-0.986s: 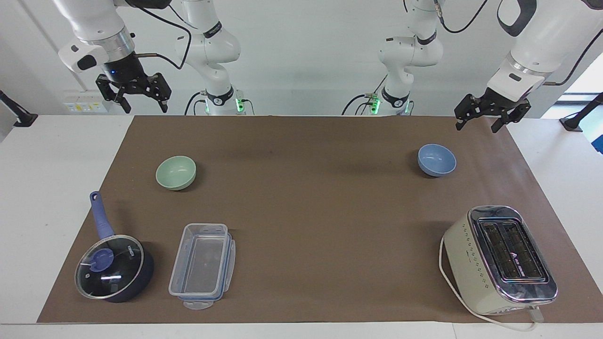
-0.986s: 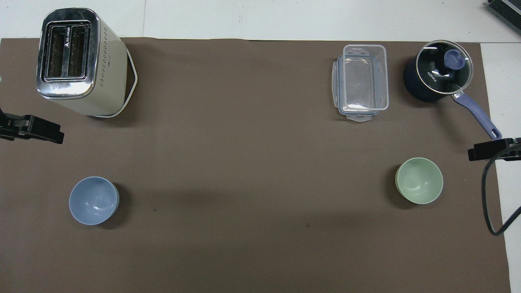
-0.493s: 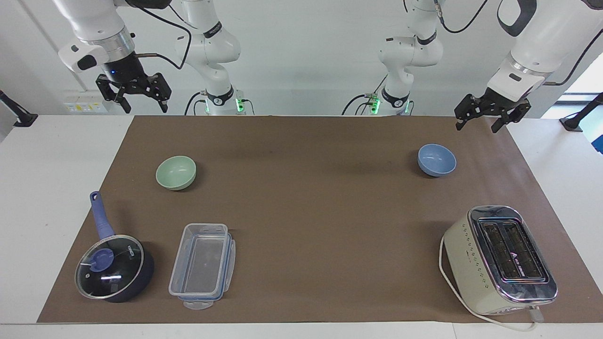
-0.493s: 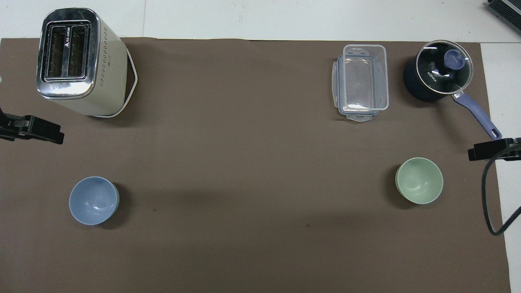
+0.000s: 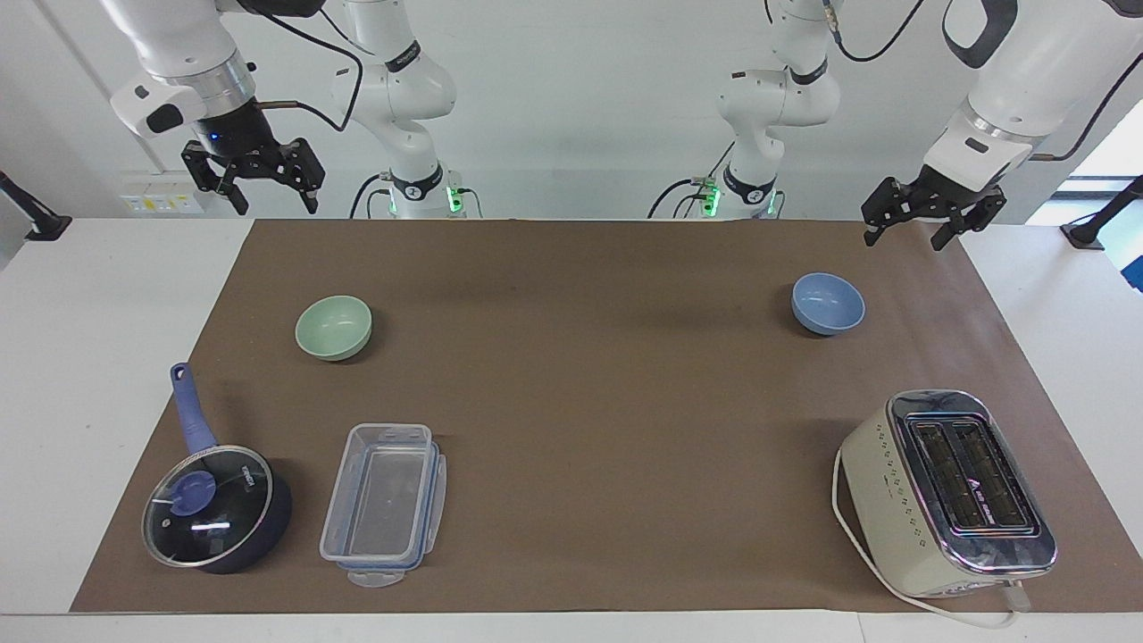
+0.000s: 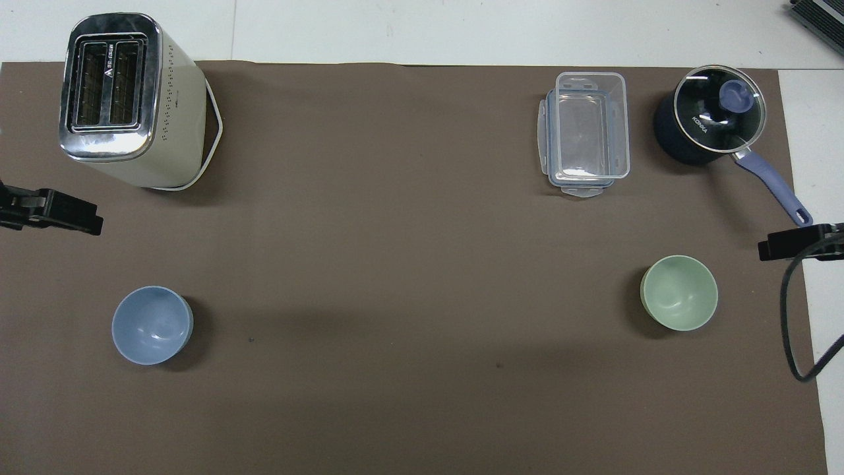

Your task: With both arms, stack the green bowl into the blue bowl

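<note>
While both arms hang raised at the upper corners of the facing view, the right gripper [image 5: 253, 181] at upper left and the left gripper [image 5: 929, 223] at upper right both have jaws spread, holding nothing. Left of centre sits the green bowl [image 5: 333, 327]; right of centre, the blue bowl [image 5: 828, 303], well apart.

Two white jointed arms, glossy rounded shells, black rings at the joints with small white marks. Black cables loop from the upper links down to the wrists. Left end effector [image 5: 931, 221]: black, skeletal linkage fingers, on a white wrist block with a dark oval inset. Right end effector [image 5: 253, 175]: same black build under a silver band (small dark inset at 9 o'clock). Bases glow green.
</note>
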Available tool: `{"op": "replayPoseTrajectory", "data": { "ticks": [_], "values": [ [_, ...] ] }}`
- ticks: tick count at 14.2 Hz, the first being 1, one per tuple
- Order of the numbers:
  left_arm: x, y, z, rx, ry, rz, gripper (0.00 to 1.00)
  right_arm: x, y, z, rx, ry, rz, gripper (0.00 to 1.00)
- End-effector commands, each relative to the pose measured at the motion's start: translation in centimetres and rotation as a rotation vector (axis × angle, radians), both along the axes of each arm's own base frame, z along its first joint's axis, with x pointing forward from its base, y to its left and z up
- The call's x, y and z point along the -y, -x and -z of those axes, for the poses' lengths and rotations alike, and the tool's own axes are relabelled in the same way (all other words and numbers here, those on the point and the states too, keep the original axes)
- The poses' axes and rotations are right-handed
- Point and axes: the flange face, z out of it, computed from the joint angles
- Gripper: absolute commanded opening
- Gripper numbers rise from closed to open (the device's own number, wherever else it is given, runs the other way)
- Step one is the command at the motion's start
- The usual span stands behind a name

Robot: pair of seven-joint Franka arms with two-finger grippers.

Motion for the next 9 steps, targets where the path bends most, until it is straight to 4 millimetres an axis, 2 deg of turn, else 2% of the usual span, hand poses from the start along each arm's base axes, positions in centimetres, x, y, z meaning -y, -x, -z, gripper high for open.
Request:
{"op": "replayPoseTrajectory", "data": {
  "ticks": [1, 5, 8, 9],
  "values": [
    [-0.7, 0.9, 0.1, -0.003, -0.005, 0.005, 1.0, 0.1, -0.2, -0.2, 0.004, -0.016, -0.01, 1.0],
    [-2.0, 2.3, 1.2, 0.044, 0.002, -0.001, 1.0, 0.1, -0.2, -0.2, 0.004, -0.014, -0.01, 1.0],
    [-2.4, 3.7, 4.5, 0.052, 0.009, 0.007, 1.0, 0.1, -0.2, -0.2, 0.004, -0.016, -0.01, 1.0],
    [-3.3, 4.2, 5.3, 0.052, 0.01, 0.008, 1.0, 0.1, -0.2, -0.2, 0.004, -0.014, -0.01, 1.0]
  ]
}}
